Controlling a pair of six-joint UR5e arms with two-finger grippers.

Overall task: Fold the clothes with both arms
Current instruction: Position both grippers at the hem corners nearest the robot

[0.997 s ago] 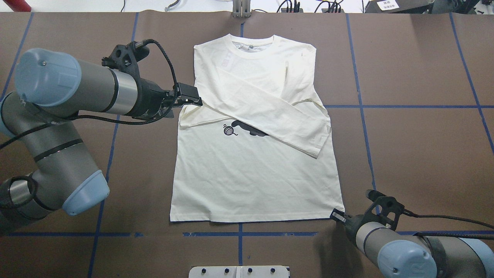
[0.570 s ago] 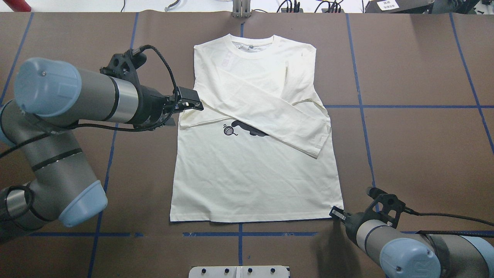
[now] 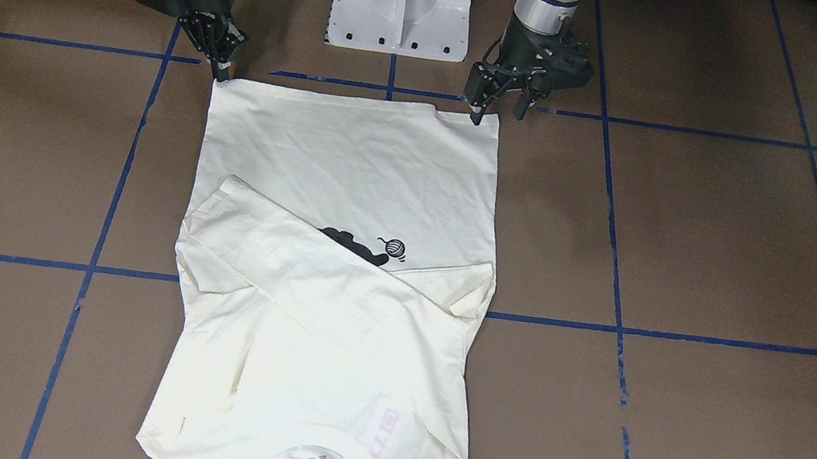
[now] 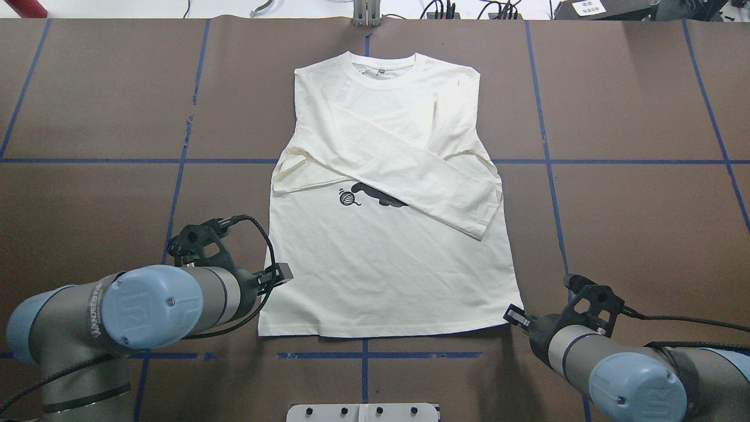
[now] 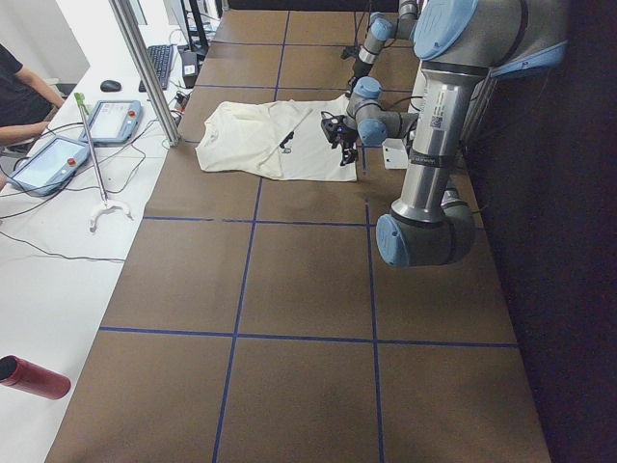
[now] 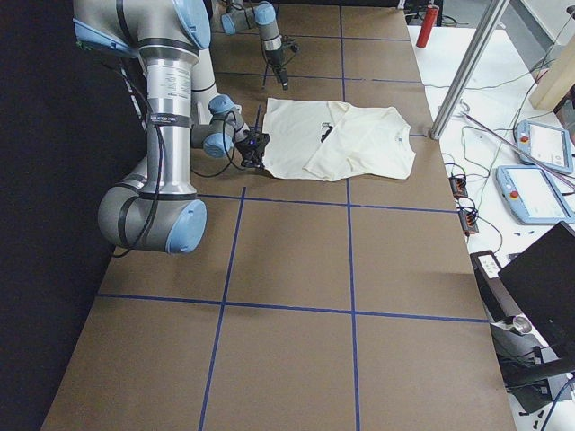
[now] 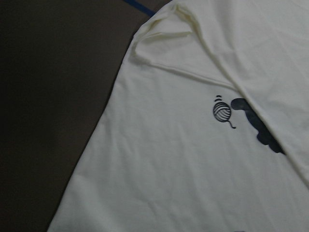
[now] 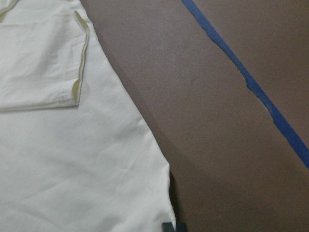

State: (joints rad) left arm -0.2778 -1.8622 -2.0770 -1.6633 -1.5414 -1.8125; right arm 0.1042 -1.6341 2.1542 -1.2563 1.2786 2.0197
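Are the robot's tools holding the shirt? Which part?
Only the bottom corner at the right tool looks held: the shirt lies flat, with the left tool and right tool by its bottom corners.

Overhead cam behind me, front cam opposite, 2 side cams far; wrist cams close. All share shirt [image 4: 381, 264].

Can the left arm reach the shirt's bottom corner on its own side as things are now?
Probably yes: the left hand hangs open right by that hem corner of the shirt, with nothing visible between them.
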